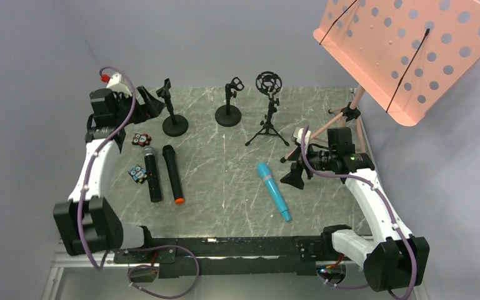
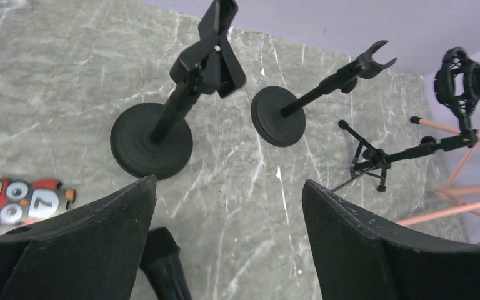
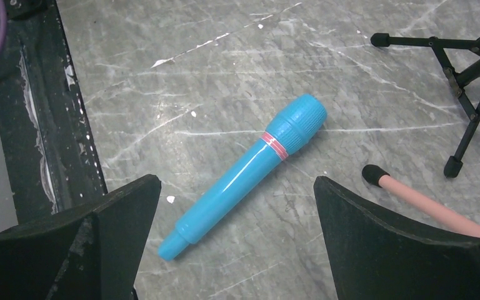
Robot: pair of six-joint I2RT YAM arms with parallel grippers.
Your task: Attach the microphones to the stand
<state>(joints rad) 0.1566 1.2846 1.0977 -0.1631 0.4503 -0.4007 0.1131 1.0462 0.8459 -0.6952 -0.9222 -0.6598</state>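
Microphones all lie flat on the grey marbled tabletop (image 1: 225,187), none mounted; the first pickup is yet to come.
The right gripper (image 3: 237,179) hangs wide open over the turquoise plastic stick mic (image 3: 244,178), so closing squarely on its barrel looks next. To the left lie the black orange-capped mic (image 1: 173,175) and the black silver-mesh-headed mic (image 1: 152,175). Beyond them the left gripper (image 2: 228,184), jaws also apart, faces the black round-based clip stand (image 2: 156,137).

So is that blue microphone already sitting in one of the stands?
No, the turquoise microphone lies flat on the table, nearer the arms than the tripod stand and apart from it.
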